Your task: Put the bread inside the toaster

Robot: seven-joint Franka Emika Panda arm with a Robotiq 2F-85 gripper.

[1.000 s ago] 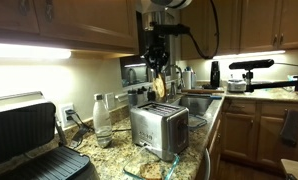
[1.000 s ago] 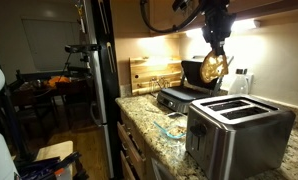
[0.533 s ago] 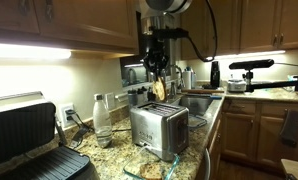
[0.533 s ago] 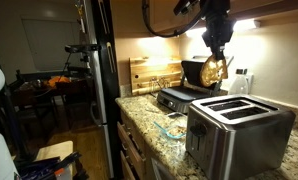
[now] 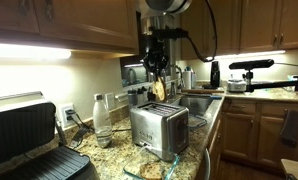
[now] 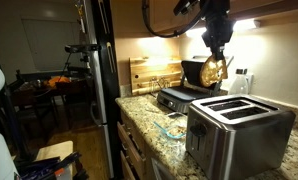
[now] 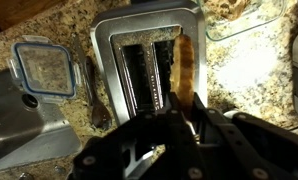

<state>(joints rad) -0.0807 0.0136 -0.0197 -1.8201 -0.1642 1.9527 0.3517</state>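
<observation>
My gripper (image 5: 157, 68) is shut on the bread (image 5: 159, 87), a tan slice with a darker crust, held on edge and hanging below the fingers. It shows in both exterior views; the gripper (image 6: 217, 50) holds the bread (image 6: 213, 69) just above the toaster (image 6: 239, 132). The brushed steel toaster (image 5: 157, 129) stands on the granite counter with two open slots on top. In the wrist view the bread (image 7: 185, 66) hangs over the right-hand slot of the toaster (image 7: 139, 70), held by the gripper (image 7: 184, 118).
A black-and-silver contact grill (image 5: 29, 140) stands open on the counter. A clear water bottle (image 5: 102, 120) is by the wall. An open glass container (image 7: 44, 70), its separate lid and a spoon (image 7: 93, 95) lie beside the toaster. A sink (image 5: 201, 103) is behind it.
The gripper with the bread has lowered slightly toward the toaster between one second ago and half a second ago; since then it has stayed still.
</observation>
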